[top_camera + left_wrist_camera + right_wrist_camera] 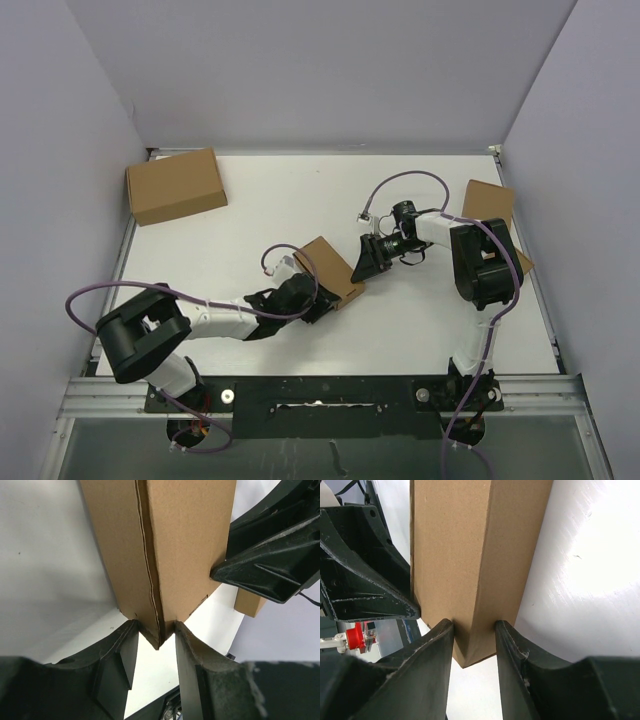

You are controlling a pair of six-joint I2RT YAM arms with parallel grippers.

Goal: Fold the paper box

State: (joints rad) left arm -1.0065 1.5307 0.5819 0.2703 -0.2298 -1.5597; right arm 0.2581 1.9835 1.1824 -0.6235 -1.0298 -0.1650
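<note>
The paper box (325, 268) is a small oblong brown cardboard box, lying mid-table between both arms. My left gripper (300, 295) holds its near-left corner; in the left wrist view the fingertips (131, 630) press the two faces meeting at that corner of the box (185, 545), where a seam runs up. My right gripper (365, 258) grips the near-right corner; the right wrist view has its gripper (474, 627) shut across the box (470, 555) corner. Each wrist view catches the other gripper, the right one (270, 565) and the left one (360, 580), beside the box.
A larger closed brown carton (176, 185) lies at the back left. Another brown box (488, 203) sits at the right edge behind my right arm, with brown cardboard (522, 262) showing beneath that arm. Pale walls enclose the white table (300, 200) on three sides.
</note>
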